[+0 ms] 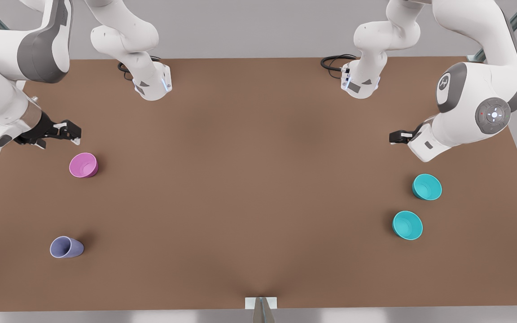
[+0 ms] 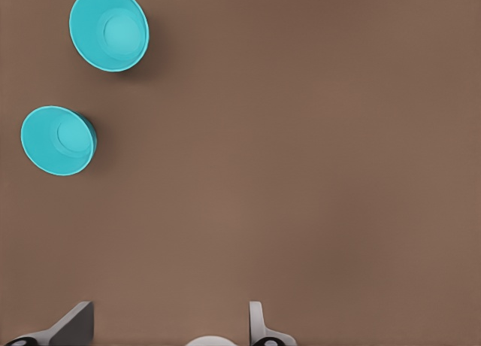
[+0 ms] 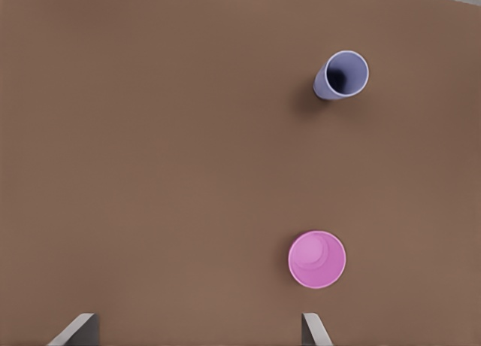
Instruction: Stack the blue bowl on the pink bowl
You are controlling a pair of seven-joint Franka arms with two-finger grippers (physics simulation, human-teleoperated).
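The brown counter [image 1: 249, 179] is being shown with everything well spread out, nothing stacked yet. The left gripper [image 1: 395, 137] is being held above the counter on the front view's right, its fingers [image 2: 257, 323] parted and empty, near the two teal bowls, but the pick is presumably being left to the other arm. The right gripper [image 1: 71, 132] is being held just beyond the pink bowl [image 1: 83, 165] on the front view's left, fingers [image 3: 316, 332] spread, nothing gripped; that arm is judged to be about to take the pink bowl. The blue bowl [image 1: 427, 187] is being kept upright beside its twin [image 1: 407, 225], well apart from the pink one. A lavender cup [image 1: 66, 247] is being left nearer the camera, uninvolved.
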